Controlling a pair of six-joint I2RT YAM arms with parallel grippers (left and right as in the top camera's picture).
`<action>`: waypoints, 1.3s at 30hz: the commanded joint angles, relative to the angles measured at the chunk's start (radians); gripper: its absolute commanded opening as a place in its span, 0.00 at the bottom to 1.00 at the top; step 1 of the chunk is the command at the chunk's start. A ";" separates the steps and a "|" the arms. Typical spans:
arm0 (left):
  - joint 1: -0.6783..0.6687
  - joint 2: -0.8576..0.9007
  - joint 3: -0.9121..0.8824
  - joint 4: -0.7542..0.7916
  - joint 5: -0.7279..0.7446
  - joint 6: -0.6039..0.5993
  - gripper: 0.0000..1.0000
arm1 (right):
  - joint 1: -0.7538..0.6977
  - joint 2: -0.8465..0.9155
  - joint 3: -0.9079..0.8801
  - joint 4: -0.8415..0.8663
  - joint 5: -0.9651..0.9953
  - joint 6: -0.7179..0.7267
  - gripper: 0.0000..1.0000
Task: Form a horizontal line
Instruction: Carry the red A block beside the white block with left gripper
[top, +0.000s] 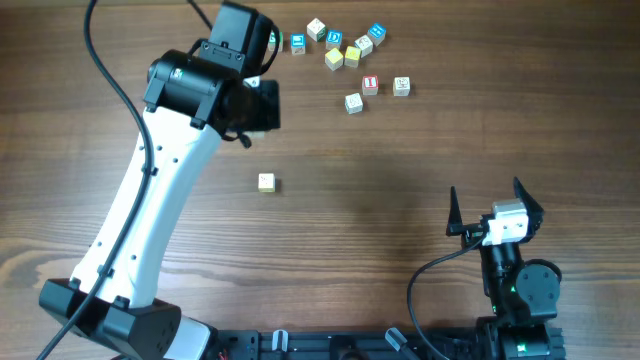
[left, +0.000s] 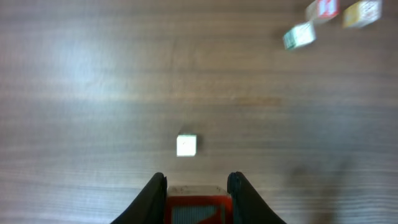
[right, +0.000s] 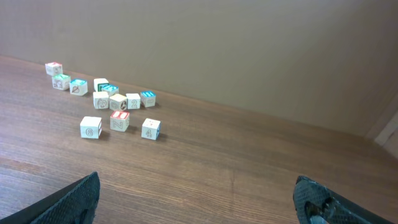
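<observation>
Soft, even overhead light; faint shadows on the table (top: 400, 180); far cubes (left: 323, 18) perhaps motion-blurred in left wrist view

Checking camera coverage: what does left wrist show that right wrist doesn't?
Only left wrist: the lone cream cube set apart on the table, and the left gripper shut on a red-faced cube.
Only right wrist: the blue-topped cubes and the rest of the far cluster, plus the open right gripper.
Both: the red-lettered cube, seen from the right wrist at, and its neighbours.
</observation>
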 joint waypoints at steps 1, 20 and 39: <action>0.031 0.005 -0.105 0.000 -0.032 -0.055 0.18 | -0.002 -0.005 -0.001 0.005 0.002 -0.006 1.00; 0.205 0.008 -0.906 0.780 -0.013 0.011 0.31 | -0.002 -0.005 -0.001 0.005 0.002 -0.006 1.00; 0.206 0.011 -0.906 0.892 0.030 0.032 0.43 | -0.002 -0.005 -0.001 0.005 0.002 -0.006 1.00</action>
